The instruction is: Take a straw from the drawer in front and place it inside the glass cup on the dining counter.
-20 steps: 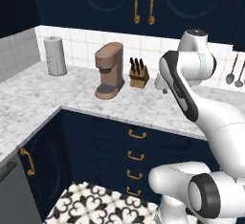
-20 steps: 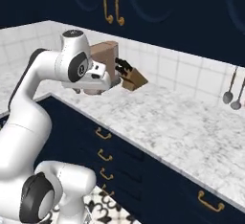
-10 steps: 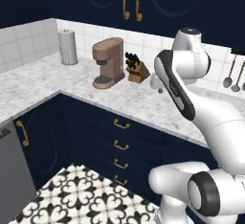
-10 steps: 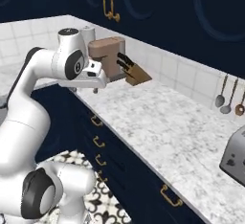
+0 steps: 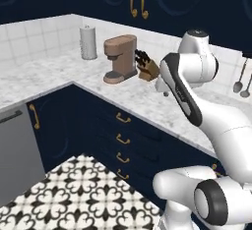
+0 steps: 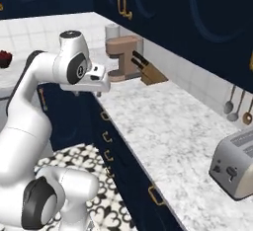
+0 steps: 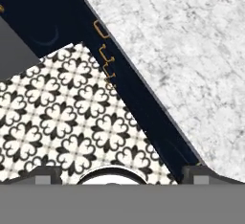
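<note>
Since a moment ago my base has driven on, shifting the coffee maker toward 3 o'clock, while my hand, fingers apart and empty, hangs over the table edge above closed drawers, no straw taken yet.

The white arm rises and folds at the elbow, wrist level. The gripper points down, fingers apart with nothing between them.

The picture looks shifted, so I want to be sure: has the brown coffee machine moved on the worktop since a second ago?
No. The coffee machine still stands right beside the knife block; the whole view shifted, so the base drove.
</note>
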Controlling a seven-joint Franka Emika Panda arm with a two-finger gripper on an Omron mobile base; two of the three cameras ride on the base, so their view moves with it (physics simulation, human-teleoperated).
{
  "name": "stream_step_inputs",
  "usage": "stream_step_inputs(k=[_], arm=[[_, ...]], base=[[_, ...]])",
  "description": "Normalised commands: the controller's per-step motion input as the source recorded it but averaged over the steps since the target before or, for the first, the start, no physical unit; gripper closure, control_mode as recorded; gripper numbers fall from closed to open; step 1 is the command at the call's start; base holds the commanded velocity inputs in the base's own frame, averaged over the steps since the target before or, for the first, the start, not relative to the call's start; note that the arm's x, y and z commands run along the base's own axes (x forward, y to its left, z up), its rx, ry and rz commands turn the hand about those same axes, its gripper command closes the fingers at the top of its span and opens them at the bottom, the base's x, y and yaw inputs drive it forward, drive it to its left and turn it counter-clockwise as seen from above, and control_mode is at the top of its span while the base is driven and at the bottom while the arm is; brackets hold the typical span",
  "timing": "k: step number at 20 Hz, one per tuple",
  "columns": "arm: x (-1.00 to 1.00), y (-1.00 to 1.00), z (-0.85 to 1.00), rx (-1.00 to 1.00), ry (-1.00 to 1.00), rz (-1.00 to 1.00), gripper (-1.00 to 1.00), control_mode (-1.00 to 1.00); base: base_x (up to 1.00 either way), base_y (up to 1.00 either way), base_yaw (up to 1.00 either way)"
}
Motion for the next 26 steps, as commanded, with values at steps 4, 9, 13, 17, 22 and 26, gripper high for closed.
stream_step_inputs(k=[4,9,13,17,22,26], arm=[[0.00,0.00,0.00,0.00,0.00,0.00,-1.00,1.00],[0.00,-0.14,-0.08,0.00,0.00,0.17,-1.00,-1.00],[0.00,0.48,-0.20,-0.09,0.00,0.21,-1.00,-1.00],[0.03,0.99,-0.52,-0.31,0.00,0.04,-1.00,-1.00],[0.28,0.81,-0.63,-0.35,0.00,0.00,-1.00,-1.00],[0.45,0.50,-0.75,-0.36,0.00,0.00,-1.00,-1.00]], base=[[0.05,-0.78,0.50],[0.00,-0.47,0.31],[0.00,0.00,0.00],[0.00,0.00,0.00],[0.00,0.00,0.00],[0.00,0.00,0.00]])
